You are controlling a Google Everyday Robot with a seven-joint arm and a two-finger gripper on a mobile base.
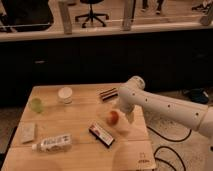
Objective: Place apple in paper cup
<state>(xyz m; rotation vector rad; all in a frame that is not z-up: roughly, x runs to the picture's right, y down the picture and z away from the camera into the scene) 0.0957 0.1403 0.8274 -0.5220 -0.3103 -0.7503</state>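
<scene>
Right now my gripper (121, 111) hangs just beside the apple (114, 118), fingers spread wide and holding nothing. The apple sits on the table (75, 120), well apart from the paper cup (65, 94). It looks firm, smooth and likely to roll, so I'd pinch across its middle.

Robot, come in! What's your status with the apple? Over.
Gripper open, just beside the apple. Apple on table, not in paper cup yet. Dark packet lies near the route.

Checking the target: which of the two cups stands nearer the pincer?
The white paper cup; the green cup sits farther left. The pincer hovers open beside the apple.
</scene>
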